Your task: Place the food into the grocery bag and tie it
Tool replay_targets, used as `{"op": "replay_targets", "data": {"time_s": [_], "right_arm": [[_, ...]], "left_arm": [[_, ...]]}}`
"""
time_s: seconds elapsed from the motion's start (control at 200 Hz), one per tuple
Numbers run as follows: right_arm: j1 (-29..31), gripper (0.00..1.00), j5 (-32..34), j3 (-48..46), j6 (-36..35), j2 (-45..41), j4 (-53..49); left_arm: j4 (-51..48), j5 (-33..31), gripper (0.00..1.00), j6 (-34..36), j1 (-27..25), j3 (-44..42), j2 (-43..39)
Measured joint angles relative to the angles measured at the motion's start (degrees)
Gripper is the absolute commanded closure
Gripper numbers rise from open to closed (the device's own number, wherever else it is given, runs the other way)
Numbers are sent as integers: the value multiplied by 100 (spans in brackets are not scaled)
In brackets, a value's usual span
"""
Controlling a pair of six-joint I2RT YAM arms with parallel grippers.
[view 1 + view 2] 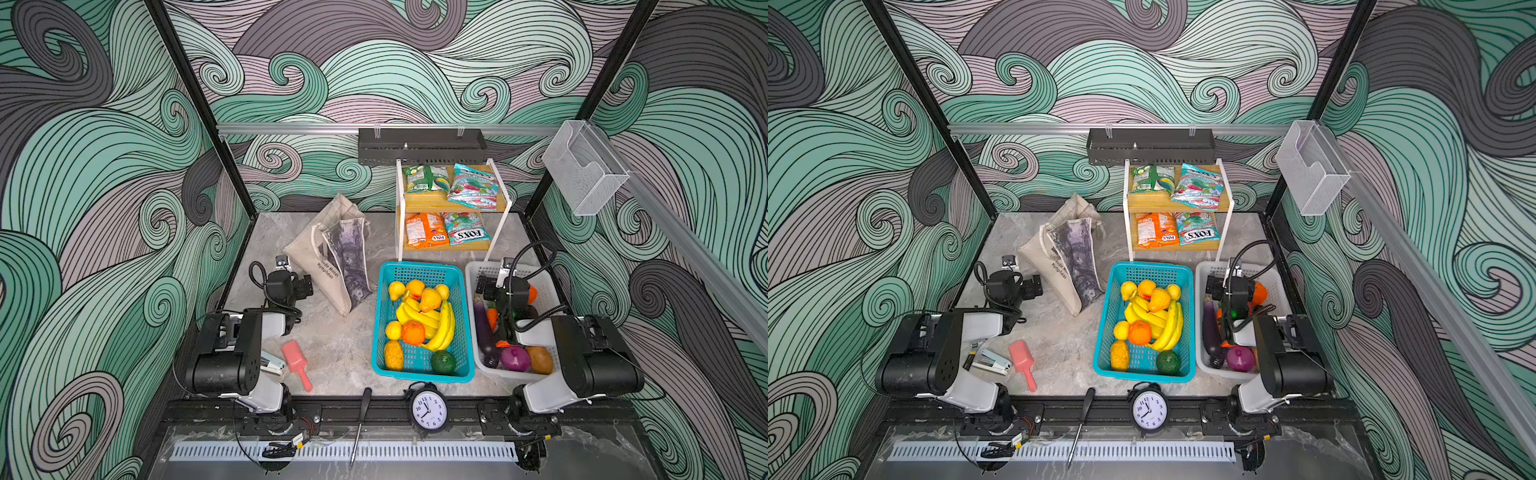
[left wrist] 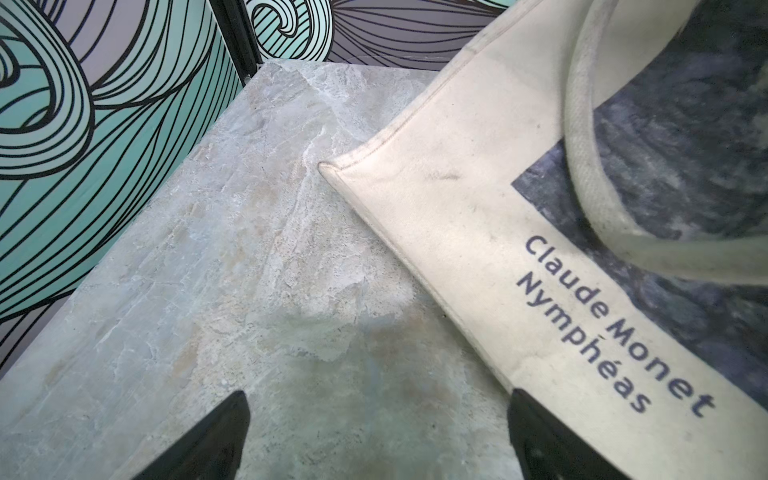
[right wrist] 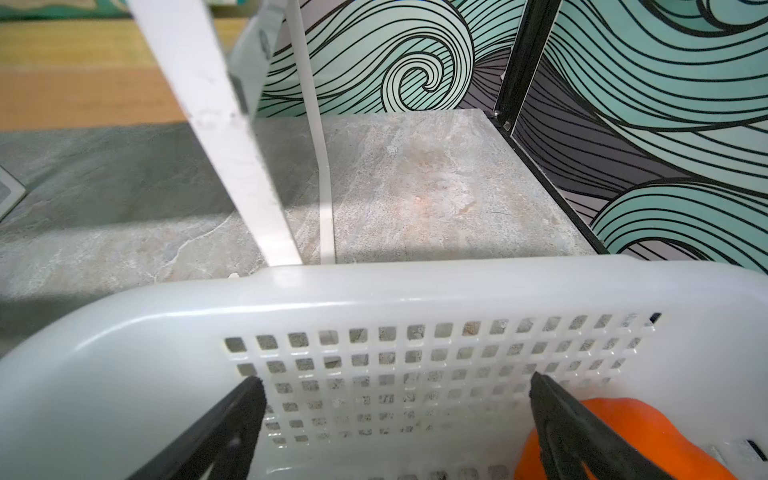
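Inside the white plastic mesh basket [image 1: 542,284], the right arm [image 1: 513,297] partly hides produce beside a purple toy eggplant [image 1: 484,332]. Left claw [image 2: 378,415] and right claw [image 3: 397,395] gape empty.

grocery bag [image 2: 449,199]: matt canvas cloth, slightly rough, smudged
table [image 2: 232,249]: matt, stone-veined slab
white basket [image 3: 374,299]: smooth semi-glossy plastic
snack packets [image 1: 473,191], at 12 o'clock: glossy crinkled film
shelf [image 1: 428,203]: pale wood boards

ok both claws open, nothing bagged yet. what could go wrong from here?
1. The grocery bag lies slumped on its side with no open mouth showing, so anything dropped may miss.
2. The right claw hangs in the white basket close to its mesh wall; closing on the orange piece could snag the wall.
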Motion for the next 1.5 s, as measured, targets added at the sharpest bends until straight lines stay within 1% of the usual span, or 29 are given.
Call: {"op": "replay_targets", "data": {"time_s": [0.335,1.501], "right_arm": [[0,1,-101,2,-24,0,2],[0,1,-122,0,-39,0,2]], "left_arm": [[2,0,2,0,0,0,0],[0,0,2,0,0,0,0]]}}
